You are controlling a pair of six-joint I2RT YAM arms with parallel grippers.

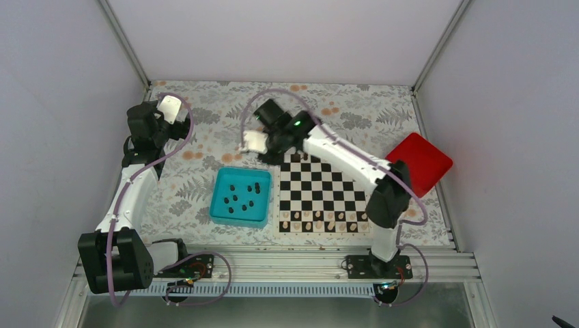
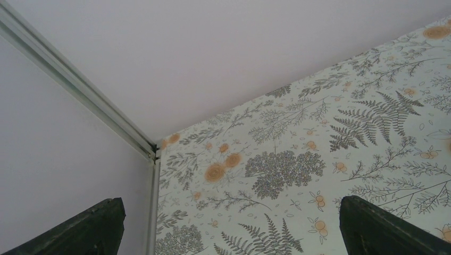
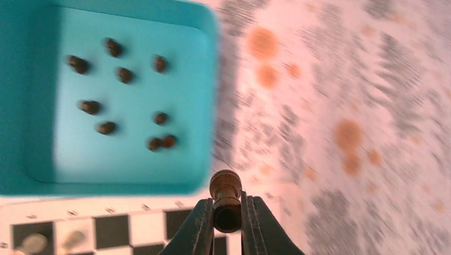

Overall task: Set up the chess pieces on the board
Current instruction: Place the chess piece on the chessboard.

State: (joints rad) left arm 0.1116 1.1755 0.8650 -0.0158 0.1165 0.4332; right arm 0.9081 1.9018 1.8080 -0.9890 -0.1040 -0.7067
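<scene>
The chequered board (image 1: 321, 190) lies right of centre, with pale pieces along its near rows. Several dark chess pieces (image 1: 242, 196) lie in a teal tray (image 1: 220, 213); the tray also shows in the right wrist view (image 3: 32, 154) with the pieces (image 3: 125, 74). My right gripper (image 3: 227, 218) is shut on a dark chess piece (image 3: 226, 199), held above the board's corner (image 3: 106, 228) near the tray. In the top view it (image 1: 273, 145) hovers at the board's far left corner. My left gripper (image 2: 231, 223) is open and empty, at the far left (image 1: 158, 123).
A red box (image 1: 422, 162) lies right of the board. White enclosure walls and metal corner posts (image 2: 80, 90) surround the floral tablecloth (image 2: 319, 159). The right arm stretches diagonally over the board.
</scene>
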